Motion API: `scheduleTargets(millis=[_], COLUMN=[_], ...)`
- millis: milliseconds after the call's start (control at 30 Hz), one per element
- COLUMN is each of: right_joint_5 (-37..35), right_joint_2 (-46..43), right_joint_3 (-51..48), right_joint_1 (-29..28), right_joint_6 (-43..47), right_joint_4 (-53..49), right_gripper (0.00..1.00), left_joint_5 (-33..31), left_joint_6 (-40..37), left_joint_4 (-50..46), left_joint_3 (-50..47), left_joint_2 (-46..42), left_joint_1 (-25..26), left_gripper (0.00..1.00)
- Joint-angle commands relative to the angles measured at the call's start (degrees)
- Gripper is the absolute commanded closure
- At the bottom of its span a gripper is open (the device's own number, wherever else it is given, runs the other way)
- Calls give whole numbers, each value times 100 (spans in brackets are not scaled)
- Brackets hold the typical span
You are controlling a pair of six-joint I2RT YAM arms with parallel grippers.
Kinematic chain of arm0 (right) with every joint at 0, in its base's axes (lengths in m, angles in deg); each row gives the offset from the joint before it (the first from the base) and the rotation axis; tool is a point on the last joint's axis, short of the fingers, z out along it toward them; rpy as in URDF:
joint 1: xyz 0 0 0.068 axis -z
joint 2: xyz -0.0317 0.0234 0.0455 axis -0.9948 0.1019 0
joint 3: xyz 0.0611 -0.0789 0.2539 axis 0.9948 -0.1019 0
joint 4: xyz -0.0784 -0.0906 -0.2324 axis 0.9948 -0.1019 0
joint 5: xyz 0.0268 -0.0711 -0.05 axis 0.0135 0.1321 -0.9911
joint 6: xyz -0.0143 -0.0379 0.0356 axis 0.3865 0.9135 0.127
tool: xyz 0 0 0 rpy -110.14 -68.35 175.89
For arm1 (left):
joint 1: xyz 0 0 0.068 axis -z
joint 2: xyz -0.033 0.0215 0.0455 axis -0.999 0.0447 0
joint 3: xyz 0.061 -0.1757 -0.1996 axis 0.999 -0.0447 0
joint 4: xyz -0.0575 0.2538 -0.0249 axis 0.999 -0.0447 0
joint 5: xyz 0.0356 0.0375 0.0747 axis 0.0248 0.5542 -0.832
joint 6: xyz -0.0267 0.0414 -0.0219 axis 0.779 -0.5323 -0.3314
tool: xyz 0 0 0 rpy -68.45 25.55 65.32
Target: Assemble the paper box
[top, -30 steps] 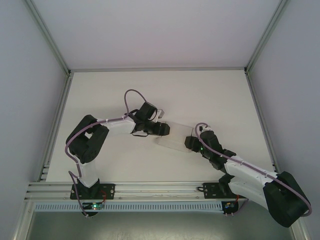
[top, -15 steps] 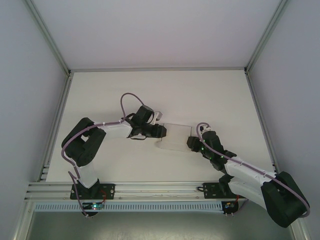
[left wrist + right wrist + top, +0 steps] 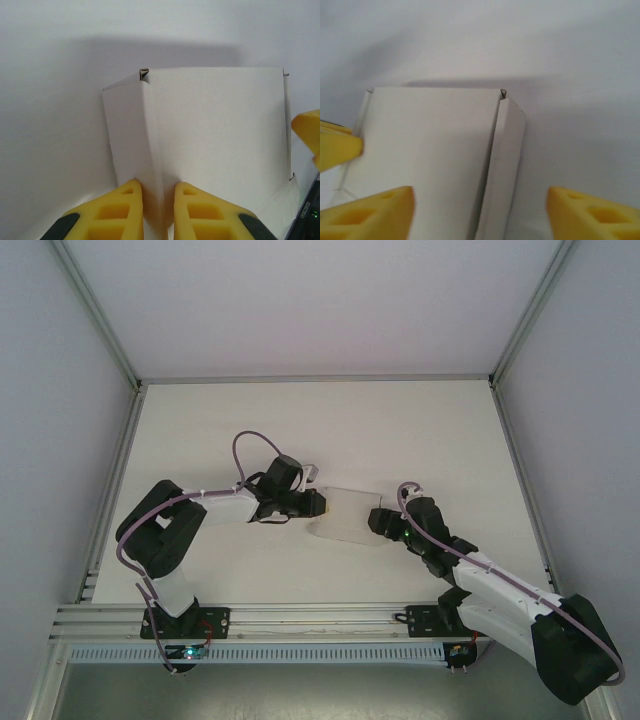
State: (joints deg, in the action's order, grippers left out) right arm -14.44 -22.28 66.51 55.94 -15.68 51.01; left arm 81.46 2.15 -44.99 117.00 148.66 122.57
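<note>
The paper box [image 3: 348,514] sat midway between the table's [image 3: 200,430] side edges. The left claw [image 3: 157,189] was pinched on a raised crease at one end, and the right claw [image 3: 480,202] gaped wide astride the other. The smart play was a square, gentle close that kept the fold uncrushed.

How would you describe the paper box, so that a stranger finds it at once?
Start at the white table, midway between the two robot arms. The paper box lies there: creased card, its left end pinched by the left tool. Unlike the bulky arms beside it, it is thin and plain white.
</note>
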Motion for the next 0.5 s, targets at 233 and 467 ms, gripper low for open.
scheduleTargets(millis=[233,467], right_joint_5=[409,535], right_joint_2=[-192,94], right_joint_3=[193,380], right_joint_1=[71,79], right_joint_6=[-87,-159], right_joint_4=[-213,-121], right_gripper=[2,2], left_joint_5=[71,290], left_joint_6=[933,1310], left_joint_4=[1445,2442], left_joint_3=[-986,-1472], left_joint_2=[-65,-198], left_joint_1=[-259,-354], left_gripper=[100,100])
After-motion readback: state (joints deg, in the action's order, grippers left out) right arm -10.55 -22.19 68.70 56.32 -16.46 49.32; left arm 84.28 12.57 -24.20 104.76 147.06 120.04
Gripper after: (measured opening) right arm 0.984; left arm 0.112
